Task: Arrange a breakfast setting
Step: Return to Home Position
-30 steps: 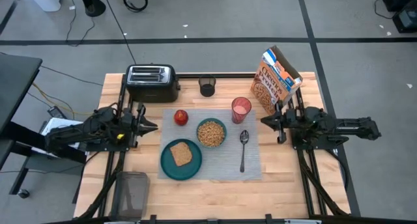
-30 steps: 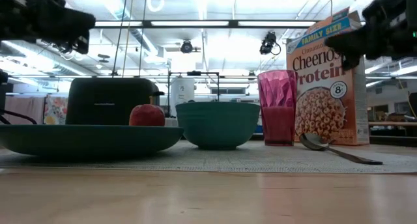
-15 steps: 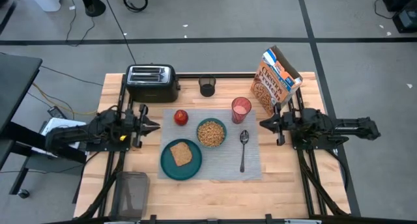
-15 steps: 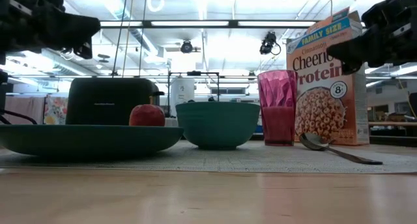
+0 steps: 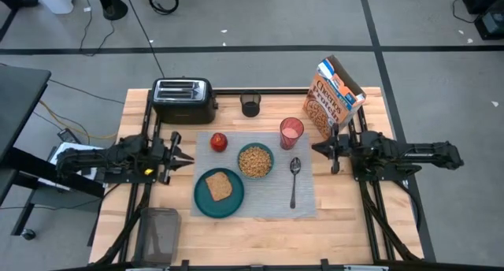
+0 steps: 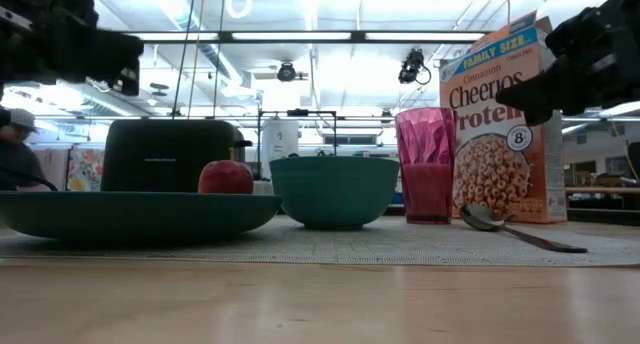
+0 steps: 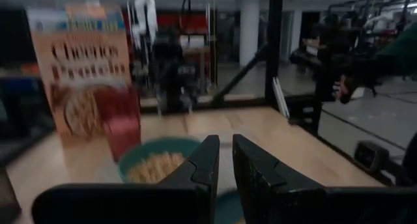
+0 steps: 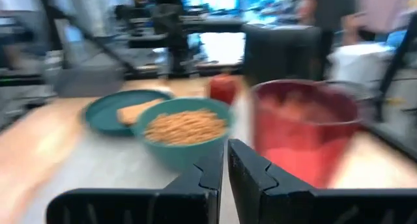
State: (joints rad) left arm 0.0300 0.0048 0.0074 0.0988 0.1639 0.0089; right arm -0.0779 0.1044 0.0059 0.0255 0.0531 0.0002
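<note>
Breakfast setting [image 5: 268, 202] lies on its grey placemat [image 5: 309, 202], between my two arms. My left gripper [image 5: 187, 156] hangs just off the mat's left edge, fingers slightly parted, holding nothing. Working across: I'd pinch the stiff plate [image 5: 200, 202] by its rim, toast [image 5: 219, 186] riding on it; the apple [image 5: 218, 142] could roll; the cereal-filled bowl [image 5: 272, 162] needs a level rim grip; the pink cup [image 5: 291, 132] looks light and tippy; the spoon [image 5: 294, 180] lies flat, so I'd take the handle. The Cheerios box [image 5: 335, 98], past the far right corner, looks crushable. My right gripper [image 5: 315, 147], just right of the mat, is closed and empty.

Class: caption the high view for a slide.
Breakfast laid on grey placemat: toast on teal plate, cereal bowl, apple, pink cup, spoon; left gripper and right gripper flank it.
</note>
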